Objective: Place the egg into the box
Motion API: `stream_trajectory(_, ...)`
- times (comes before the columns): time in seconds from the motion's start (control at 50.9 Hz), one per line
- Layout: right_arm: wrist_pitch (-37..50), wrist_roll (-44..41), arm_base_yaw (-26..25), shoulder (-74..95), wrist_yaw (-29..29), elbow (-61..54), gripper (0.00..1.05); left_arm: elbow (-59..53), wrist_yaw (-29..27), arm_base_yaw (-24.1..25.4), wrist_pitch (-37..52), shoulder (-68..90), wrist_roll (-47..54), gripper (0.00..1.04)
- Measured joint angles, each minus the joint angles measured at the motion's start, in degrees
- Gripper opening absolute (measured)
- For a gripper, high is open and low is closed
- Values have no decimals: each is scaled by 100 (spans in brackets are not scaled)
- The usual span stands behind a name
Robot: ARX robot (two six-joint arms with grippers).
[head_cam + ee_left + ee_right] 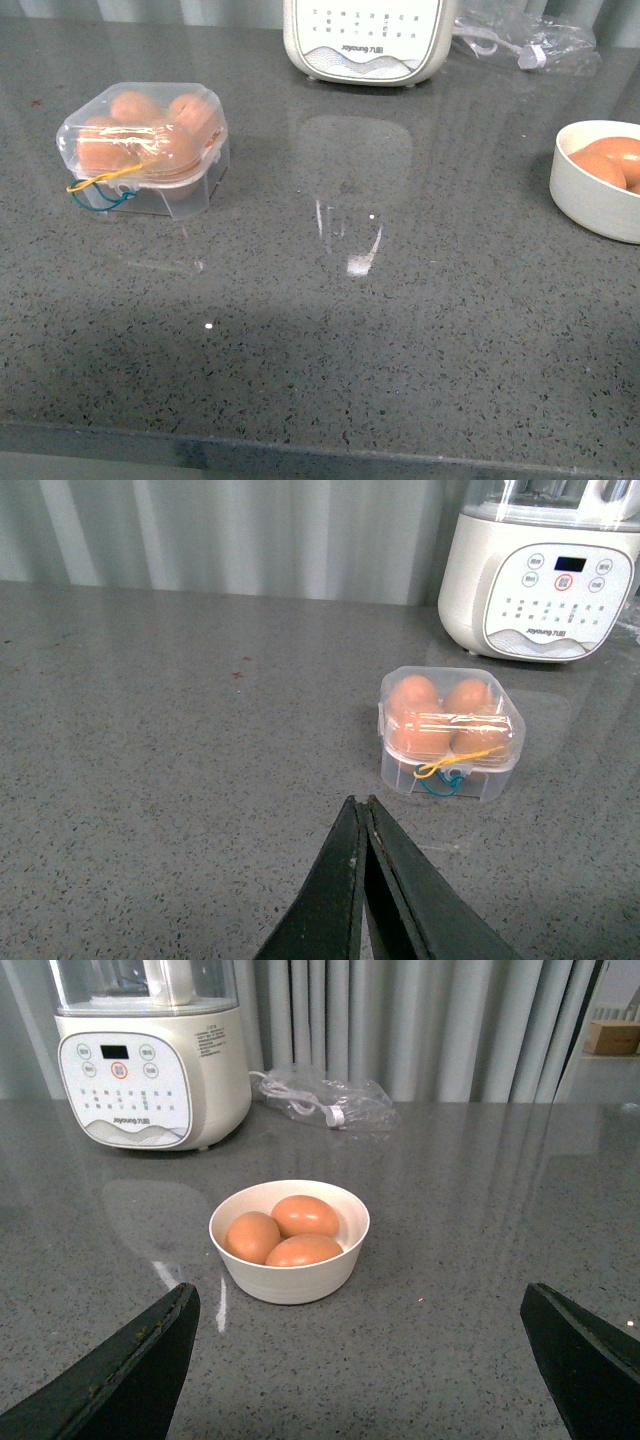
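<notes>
The clear plastic box (145,150) stands at the left of the counter with its lid down, several brown eggs inside and yellow and blue loops at its front. The left wrist view shows the same box (450,730) ahead of my left gripper (361,802), which is shut with nothing in it. My right gripper (360,1305) is open wide, and the cream-white bowl (290,1275) sits beyond it with three brown eggs (303,1215). In the front view the bowl (592,195) is at the right edge. Neither arm shows in the front view.
A white kitchen appliance (362,40) stands at the back middle of the grey speckled counter (330,330). A clear bag with a cable (520,40) lies at the back right. Curtains hang behind the counter.
</notes>
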Motion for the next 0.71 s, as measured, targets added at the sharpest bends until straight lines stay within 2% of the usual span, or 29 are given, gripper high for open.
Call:
stream_trajectory(0.039,0,-2,-2,-2,0,0,97,0,0,0,-2,-2,-4,4)
stream_trajectory(0.118,0,-2,-2,-2,0,0,97,0,-2,0,-2,-2,0,16)
stream_trajectory(0.294,0,-2,0,-2,0,0,97,0,-2,0,-2,-2,2,51)
stream_trajectory(0.471,0,-2,0,-2,0,0,97,0,-2,0,-2,-2,2,76)
stream_trajectory(0.569,0,-2,0,-2,0,0,97,0,-2,0,-2,-2,4,99)
stream_trajectory(0.707,0,-2,0,-2,0,0,97,0,-2,0,-2,-2,7,98)
